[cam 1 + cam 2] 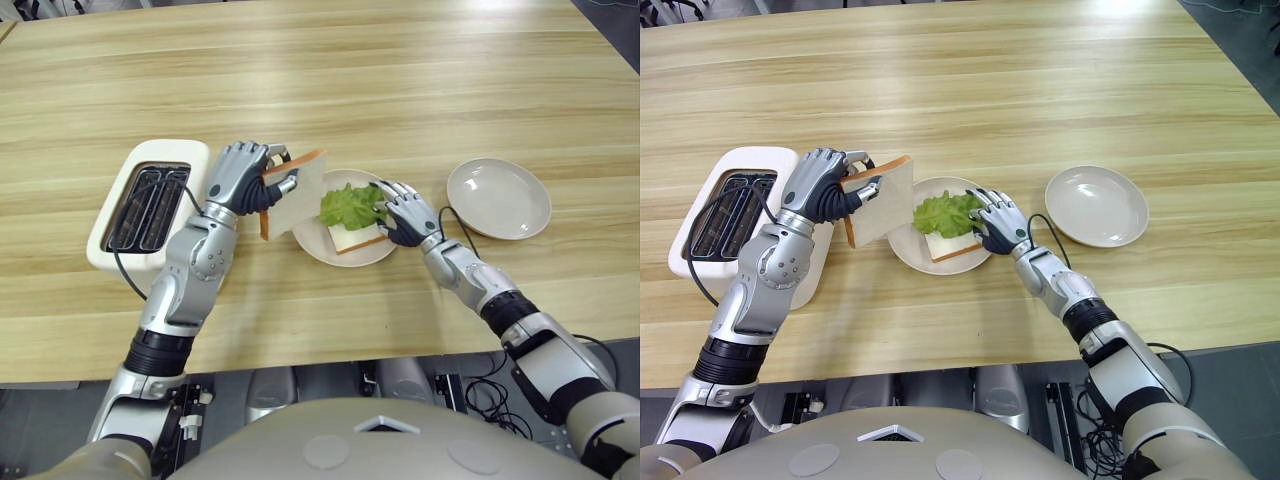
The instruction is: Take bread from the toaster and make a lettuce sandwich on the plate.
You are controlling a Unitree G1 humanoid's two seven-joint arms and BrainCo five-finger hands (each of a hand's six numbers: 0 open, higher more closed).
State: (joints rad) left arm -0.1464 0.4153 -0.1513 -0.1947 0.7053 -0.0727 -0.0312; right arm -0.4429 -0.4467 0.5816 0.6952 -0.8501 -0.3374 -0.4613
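A white toaster (pixel 145 205) stands at the left with two dark slots. My left hand (pixel 238 178) is shut on a slice of bread (pixel 300 192), held on edge between the toaster and the plate (pixel 312 246). On that plate lies another bread slice (pixel 352 238) with a green lettuce leaf (pixel 350 205) on top. My right hand (pixel 408 214) rests at the plate's right rim, fingers spread and touching the lettuce and the slice beneath it.
A second, bare plate (pixel 498 198) sits to the right of the sandwich plate. A black cord (pixel 125 272) loops from my left wrist over the toaster to my forearm. Light wood tabletop (pixel 330 70) stretches far behind.
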